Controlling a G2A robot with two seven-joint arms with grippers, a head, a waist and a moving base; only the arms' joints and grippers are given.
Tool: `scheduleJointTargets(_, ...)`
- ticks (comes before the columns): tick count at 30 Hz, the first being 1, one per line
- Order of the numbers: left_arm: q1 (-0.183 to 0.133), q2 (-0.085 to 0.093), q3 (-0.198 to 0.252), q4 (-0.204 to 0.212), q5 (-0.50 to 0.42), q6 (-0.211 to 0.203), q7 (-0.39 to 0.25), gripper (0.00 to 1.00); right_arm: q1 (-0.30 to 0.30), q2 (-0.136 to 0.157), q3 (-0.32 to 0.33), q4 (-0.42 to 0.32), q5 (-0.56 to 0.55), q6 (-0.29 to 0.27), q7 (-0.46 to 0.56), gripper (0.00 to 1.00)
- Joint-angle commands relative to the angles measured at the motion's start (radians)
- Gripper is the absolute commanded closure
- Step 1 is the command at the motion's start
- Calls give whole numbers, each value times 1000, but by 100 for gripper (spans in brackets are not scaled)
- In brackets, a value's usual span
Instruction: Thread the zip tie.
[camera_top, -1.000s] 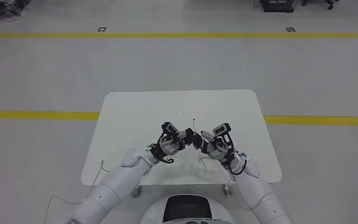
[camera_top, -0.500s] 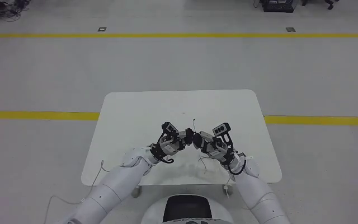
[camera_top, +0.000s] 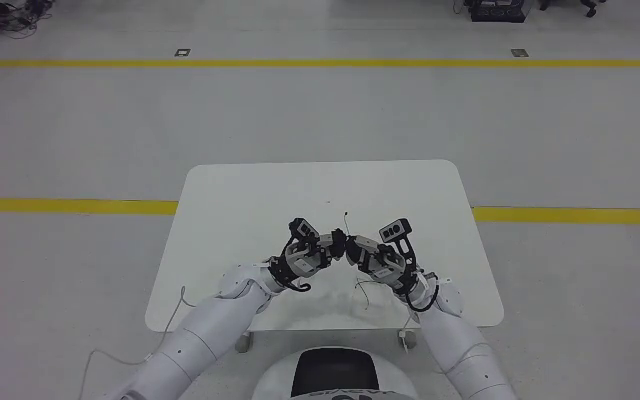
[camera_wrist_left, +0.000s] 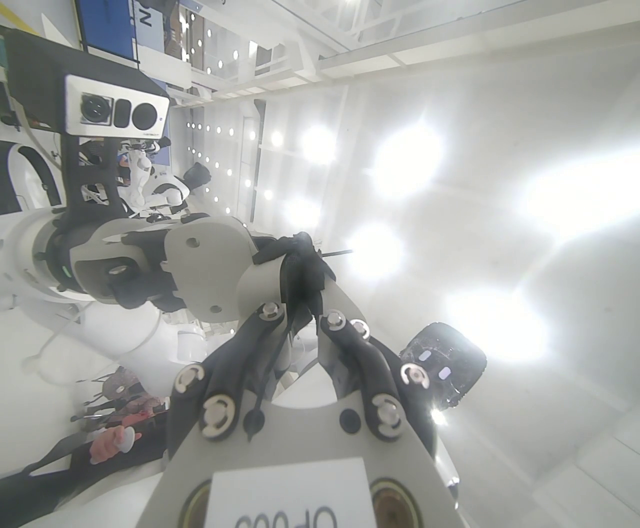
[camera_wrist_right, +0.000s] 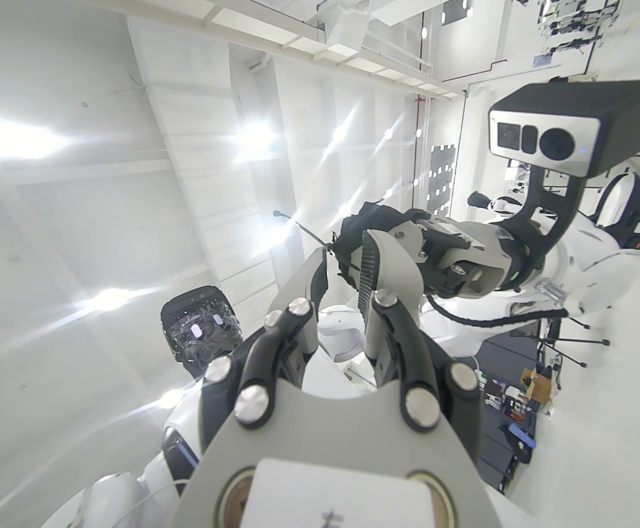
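Shows a white table (camera_top: 220, 200) on a pale floor (camera_top: 100, 130), both arms raised over its near middle, wrists tilted so the tips point up toward the ceiling. Puts the left gripper (camera_wrist_left: 300, 272) just left of centre and the right gripper (camera_wrist_right: 345, 255) just right of centre, tips meeting; cannot tell if actually touching. Clenches the left gripper on the zip tie (camera_wrist_right: 305, 231): ragged black tip covers pressed together, thin black tie poking out past them. Leaves the right gripper released, fingers (camera_wrist_right: 369, 270) apart with a clear gap, ribbed pad facing inward. Runs the zip tie slantwise across that gap and in front of the ribbed pad; cannot tell whether it touches the pad. Ends in a small knob at the free end, clear of both grippers. From the top view, reads as a thin dark line rising toward the far side from where the tips meet, over the table's middle. Cannot tell whether threaded through its own head, too small and hidden by the tips. Beyond the table: a yellow floor line (camera_top: 80, 205) running left to right, passing under the table; a second yellow line (camera_top: 320, 63) farther off; small dark floor plates (camera_top: 182, 51) just beyond it; dark equipment (camera_top: 495, 10) at the far right.
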Motion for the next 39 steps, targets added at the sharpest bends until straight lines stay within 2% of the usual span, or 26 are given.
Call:
scheduleJointTargets(1, 0, 0, 0, 0, 0, 0, 0, 100, 0, -1, 1, 1, -2, 0, -1, 85)
scheduleJointTargets(20, 0, 0, 0, 0, 0, 0, 0, 100, 4, -14, 14, 14, -8, 0, 6, 86)
scheduleJointTargets(28, 0, 0, 0, 0, 0, 0, 0, 100, 6, -18, 15, 21, -14, 0, 7, 90)
scheduleJointTargets(32, 0, 0, 0, 0, 0, 0, 0, 100, 7, -19, 17, 22, -17, 0, 8, 100)
scheduleJointTargets(39, 0, 0, 0, 0, 0, 0, 0, 100, 5, -20, 24, 18, -31, 0, 7, 100)
